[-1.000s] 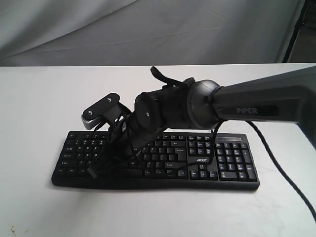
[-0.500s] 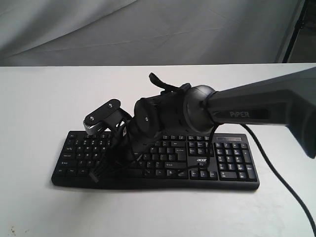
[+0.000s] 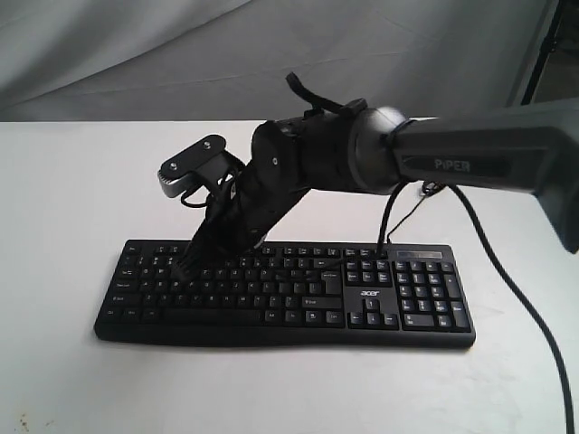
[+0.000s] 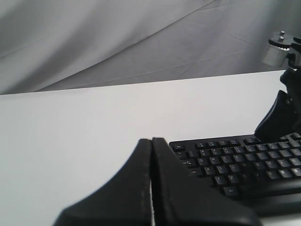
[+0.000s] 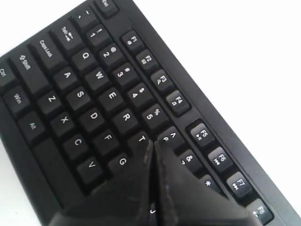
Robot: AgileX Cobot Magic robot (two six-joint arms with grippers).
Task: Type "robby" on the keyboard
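1. One keyboard lies flat on the white table, near the table's middle in the exterior view.
2. Its long axis runs left to right across that view. The number pad sits at the right end and the Esc corner at the left, and the space-bar edge faces the camera, so the legends read upright.
3. It is a wide, low slab of matte black plastic with a gently curved front edge. It carries rows of squarish black keys with white legends and a white acer logo above the arrow keys.
4. Two tools show, one per wrist view, but only one arm appears in the exterior view.
5. The right tool reaches across the middle and angles down over the upper letter rows at the keyboard's left half. Its two dark, tapered fingers are clenched together with nothing between them.
6. In the right wrist view the tips sit right by the T key; whether they press a key cannot be told.
7. The left tool is also clenched tip to tip and grips nothing. It hangs over bare table, with the keyboard's Esc end just past it.
8. One grey wrist camera rides above the right tool.
9. One black cable trails across the table at the right.
10. A creased grey cloth hangs behind.
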